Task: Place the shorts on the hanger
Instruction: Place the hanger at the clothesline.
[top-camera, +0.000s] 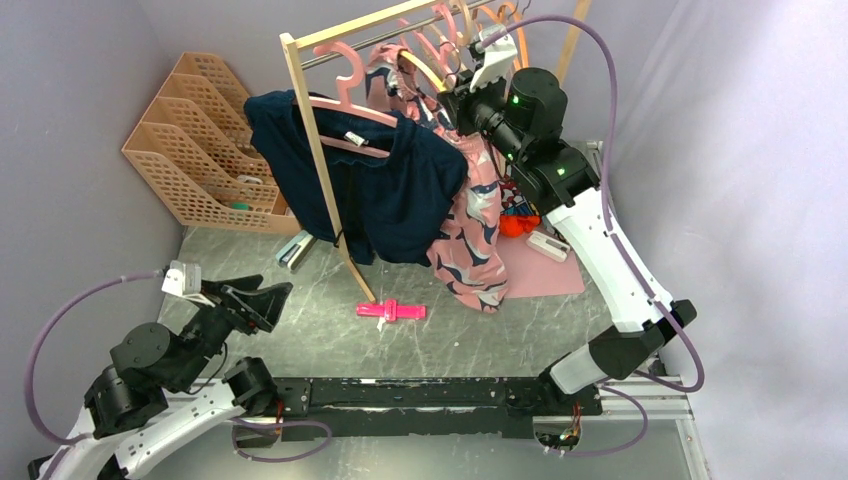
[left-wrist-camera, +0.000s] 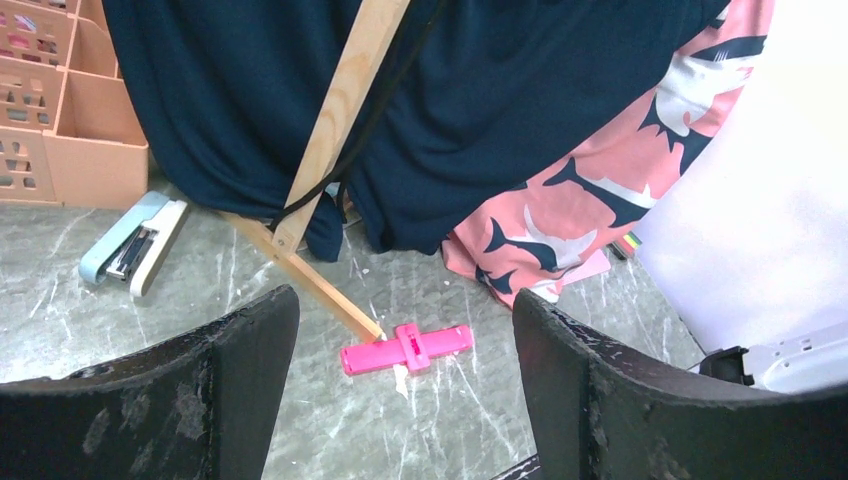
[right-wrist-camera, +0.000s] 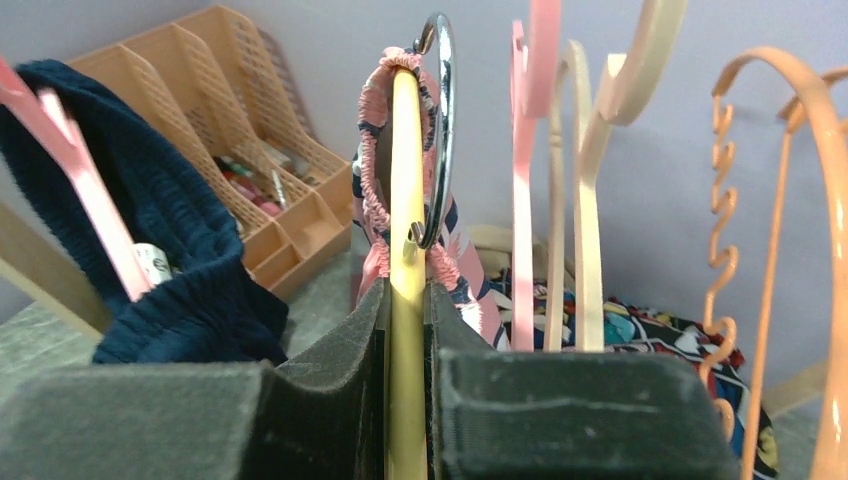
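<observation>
Starting nearest our bases, we find our left gripper (left-wrist-camera: 405, 308) well above the grey marbled table (top-camera: 450, 330), jaws spread wide and holding nothing. Just beyond it lies a bright pink plastic clip (left-wrist-camera: 405, 348), touching the foot of the slanted pale wooden rack leg (left-wrist-camera: 340, 110), with a pale blue stapler (left-wrist-camera: 130, 240) off to the left. A plain navy garment (top-camera: 400, 190) draped on a pink plastic hanger (top-camera: 345, 105) screens much of the salmon-pink shorts with navy and white blotches (top-camera: 475, 240), which trail down to the table behind it. Higher and farther, our right gripper (right-wrist-camera: 405, 300) is pinched tight on the thin pale yellow plastic hanger (right-wrist-camera: 405, 180), the shorts' gathered waistband looped over its top by the silver hook. More pink, beige and orange hangers (right-wrist-camera: 580, 180) crowd just beside it. A peach mesh file organiser (top-camera: 200, 140) stands at the far left wall.
</observation>
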